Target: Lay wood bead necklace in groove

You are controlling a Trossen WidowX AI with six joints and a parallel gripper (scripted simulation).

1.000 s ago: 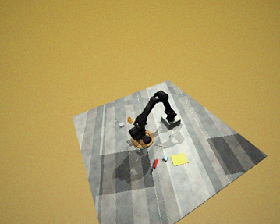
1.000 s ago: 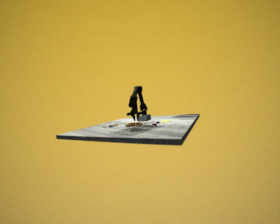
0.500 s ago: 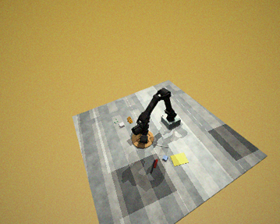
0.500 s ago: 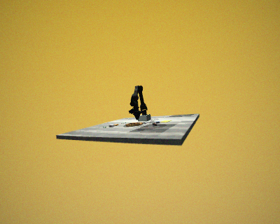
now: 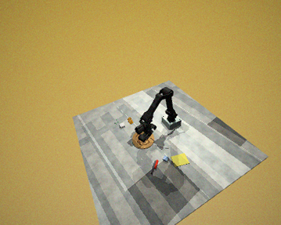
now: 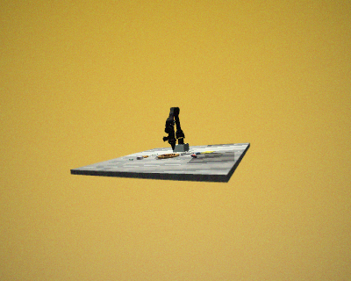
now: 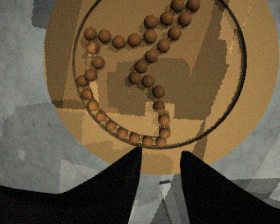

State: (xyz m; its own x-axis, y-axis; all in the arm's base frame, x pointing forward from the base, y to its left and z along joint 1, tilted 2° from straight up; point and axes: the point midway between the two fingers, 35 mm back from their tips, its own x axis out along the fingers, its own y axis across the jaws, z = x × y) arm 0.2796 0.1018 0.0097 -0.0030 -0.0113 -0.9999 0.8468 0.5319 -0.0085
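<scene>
The round wooden bead board (image 5: pixel 150 146) (image 6: pixel 161 156) (image 7: pixel 262 65) lies flat, with a dark ring-shaped groove (image 7: pixel 245 65). The brown wood bead necklace (image 7: pixel 122 133) lies on it in the wrist view. One run of beads follows the groove along the lower left. The other beads zigzag across the inside of the ring, and some pass out of the top of the view. My gripper (image 5: pixel 142 139) (image 6: pixel 174 148) (image 7: pixel 161 155) is over the board, its fingers partly apart with nothing between them. In the wrist view the fingertips show just below the bottom run of beads.
The arm stands on a grey block (image 5: pixel 171 123) (image 6: pixel 181 147). A yellow sheet (image 5: pixel 180 159), a small blue piece (image 5: pixel 165 159) and a red-ended tool (image 5: pixel 156 163) lie on one side of the board. An orange piece (image 5: pixel 130 120) and a white piece (image 5: pixel 122 125) lie on the other side.
</scene>
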